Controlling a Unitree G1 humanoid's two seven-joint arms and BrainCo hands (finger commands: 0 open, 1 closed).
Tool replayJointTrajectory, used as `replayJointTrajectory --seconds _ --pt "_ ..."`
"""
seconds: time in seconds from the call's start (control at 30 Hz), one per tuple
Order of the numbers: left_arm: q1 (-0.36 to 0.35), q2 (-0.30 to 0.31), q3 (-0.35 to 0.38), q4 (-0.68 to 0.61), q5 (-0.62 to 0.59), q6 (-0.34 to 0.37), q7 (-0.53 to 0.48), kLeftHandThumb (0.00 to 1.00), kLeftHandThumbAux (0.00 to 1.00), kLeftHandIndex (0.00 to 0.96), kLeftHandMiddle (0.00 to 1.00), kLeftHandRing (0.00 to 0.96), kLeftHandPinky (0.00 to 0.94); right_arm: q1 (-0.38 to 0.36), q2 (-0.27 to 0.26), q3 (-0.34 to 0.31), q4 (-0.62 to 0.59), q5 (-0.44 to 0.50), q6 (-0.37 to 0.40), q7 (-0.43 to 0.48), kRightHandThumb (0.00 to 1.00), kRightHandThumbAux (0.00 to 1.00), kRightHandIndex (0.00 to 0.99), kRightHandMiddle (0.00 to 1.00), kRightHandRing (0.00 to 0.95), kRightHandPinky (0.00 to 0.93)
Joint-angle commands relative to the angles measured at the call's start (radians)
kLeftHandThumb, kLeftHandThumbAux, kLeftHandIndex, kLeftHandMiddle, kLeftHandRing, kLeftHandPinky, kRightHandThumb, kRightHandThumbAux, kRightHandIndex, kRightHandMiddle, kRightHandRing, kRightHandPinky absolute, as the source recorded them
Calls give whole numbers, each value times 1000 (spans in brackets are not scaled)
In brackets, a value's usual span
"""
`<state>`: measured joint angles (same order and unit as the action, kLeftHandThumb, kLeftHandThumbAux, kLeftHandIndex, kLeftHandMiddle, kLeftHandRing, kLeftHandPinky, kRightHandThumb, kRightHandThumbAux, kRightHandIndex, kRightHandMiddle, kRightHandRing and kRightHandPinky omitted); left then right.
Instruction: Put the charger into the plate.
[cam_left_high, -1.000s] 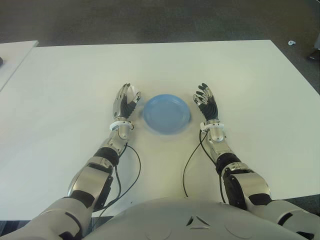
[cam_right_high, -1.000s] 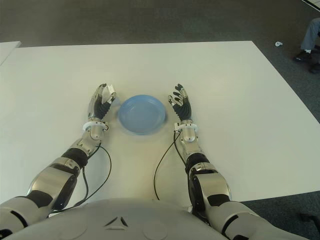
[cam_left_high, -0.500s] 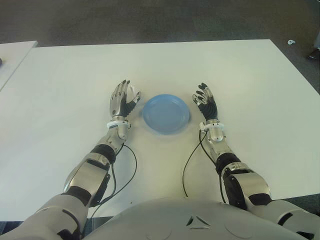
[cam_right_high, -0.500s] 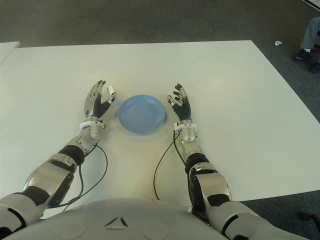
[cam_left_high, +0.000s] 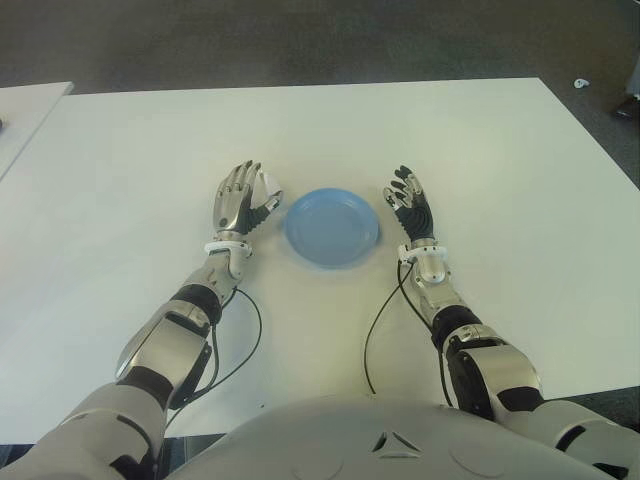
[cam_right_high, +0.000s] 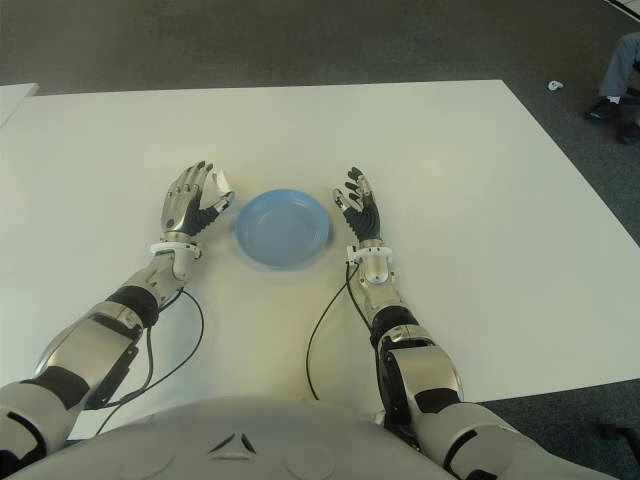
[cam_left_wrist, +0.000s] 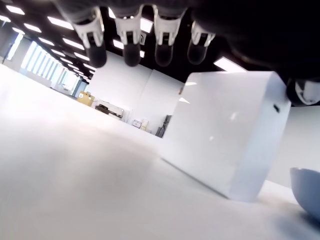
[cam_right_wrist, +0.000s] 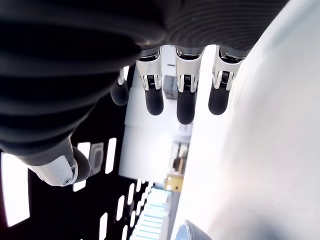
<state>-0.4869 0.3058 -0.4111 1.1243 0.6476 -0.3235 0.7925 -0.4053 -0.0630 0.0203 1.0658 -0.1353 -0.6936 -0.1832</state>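
The charger (cam_left_high: 268, 184) is a small white block standing on the table just off the left rim of the blue plate (cam_left_high: 332, 227). In the left wrist view the charger (cam_left_wrist: 225, 150) stands on the table by itself, with the plate's edge (cam_left_wrist: 306, 192) to the right of it. My left hand (cam_left_high: 240, 195) is open right beside the charger, on the side away from the plate, fingers (cam_left_wrist: 131, 55) spread above it and holding nothing. My right hand (cam_left_high: 407, 198) is open, palm facing the plate, to the right of the plate.
The white table (cam_left_high: 450, 130) stretches wide on all sides of the plate. Black cables (cam_left_high: 375, 330) run from both wrists back toward my body. A second table's corner (cam_left_high: 30, 95) shows at the far left, and dark floor lies beyond.
My left hand has turned and drifted a little left. The charger stays by the plate's left rim. The right hand has not moved.
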Motion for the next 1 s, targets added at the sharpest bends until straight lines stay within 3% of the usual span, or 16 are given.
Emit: replayJointTrajectory --seconds 0.03,0.3,0.57,0.83,1.0 --pt "30 16 -12 30 0 -5 -69 330 174 0 0 0 0 147 20 17 90 -18 103 4 0 523 49 127 140 163" --pt "34 36 10 -4 -25 -30 -115 339 167 0 0 0 0 145 23 19 93 -19 101 1 0 525 46 120 133 158" --pt "52 94 43 -120 -58 -50 -197 329 186 0 0 0 0 144 26 21 92 -21 103 -2 0 528 43 122 138 169" --pt "80 155 113 -323 -133 -28 -376 322 213 0 0 0 0 138 29 22 94 -20 108 -5 0 555 39 123 145 183" --pt "84 171 138 -373 -154 -16 -455 316 220 0 0 0 0 135 31 24 95 -21 109 -6 0 571 35 119 144 185"
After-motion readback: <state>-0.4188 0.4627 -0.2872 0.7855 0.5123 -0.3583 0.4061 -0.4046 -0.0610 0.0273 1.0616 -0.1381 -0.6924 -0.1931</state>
